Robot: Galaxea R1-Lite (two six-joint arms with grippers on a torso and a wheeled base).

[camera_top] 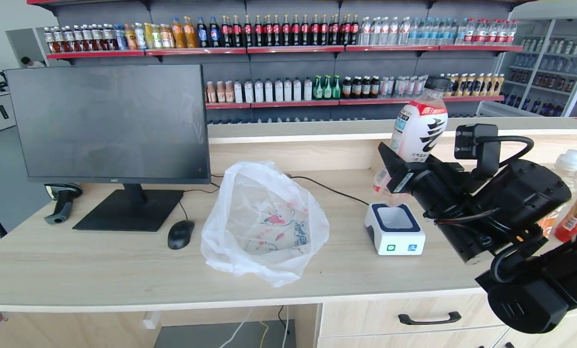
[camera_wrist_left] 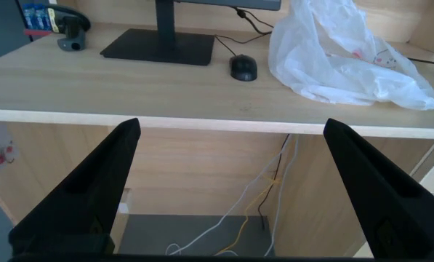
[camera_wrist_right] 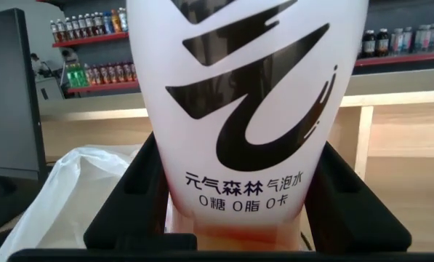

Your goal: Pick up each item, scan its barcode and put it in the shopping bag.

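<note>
A sparkling-water bottle point(camera_top: 416, 130) is clamped by the right gripper point(camera_top: 392, 176) over the barcode scanner point(camera_top: 394, 228); bagging and two further bottles point(camera_top: 569, 166) are left.

Looks like a small shop, seen from behind the checkout desk point(camera_top: 99, 270). Judged so from red-edged wall shelves point(camera_top: 293, 49) packed with rows of bottled drinks, plus a glass-fronted cooler point(camera_top: 549, 63) beside them. On the desk: monitor point(camera_top: 109, 123), handheld scanner point(camera_top: 62, 203), white scanner box point(camera_top: 394, 235) and thin plastic shopping bag point(camera_top: 264, 222).
</note>
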